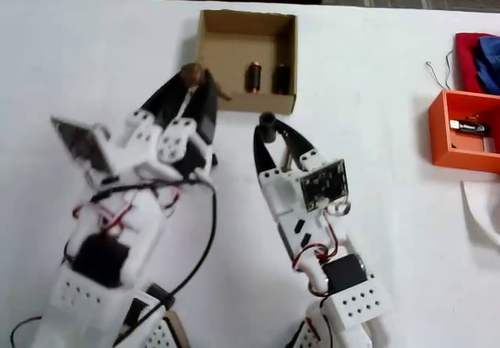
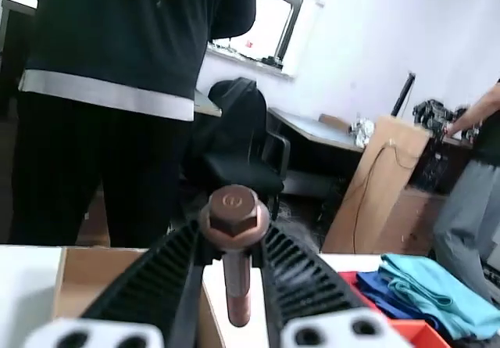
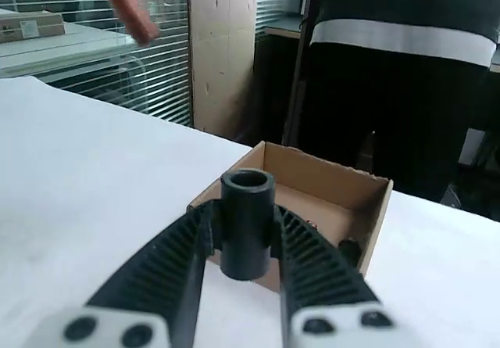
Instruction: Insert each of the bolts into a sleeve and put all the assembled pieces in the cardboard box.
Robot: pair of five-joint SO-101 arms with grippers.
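- left gripper (image 1: 194, 82): clenched on a copper bolt (image 2: 233, 234), pinched just under the hex head, shaft lying between the fingers (image 2: 164, 274)
- bolt position: beside the left outer wall of the cardboard box (image 1: 234, 21), near the box's arm-side left corner
- right gripper (image 1: 269, 133): grasping a black sleeve (image 3: 247, 223), one finger on each side
- sleeve is upright, open bore facing up, just in front of the box's arm-side wall, right of its middle
- bolt and sleeve are apart, not mated; the bolt shaft shows in the right wrist view, up and to one side of the sleeve
- box sits at the middle of the worktop's (image 1: 391, 207) far edge, open side up
- two assembled pieces (image 1: 255, 77) lie side by side in the box, against the arm-side wall, toward its right corner
- orange tray (image 1: 445, 141) at the worktop's right edge, with a small dark item in it that I can't identify
- red and blue cloth (image 1: 476, 59) at the far side of the tray, also at the right edge
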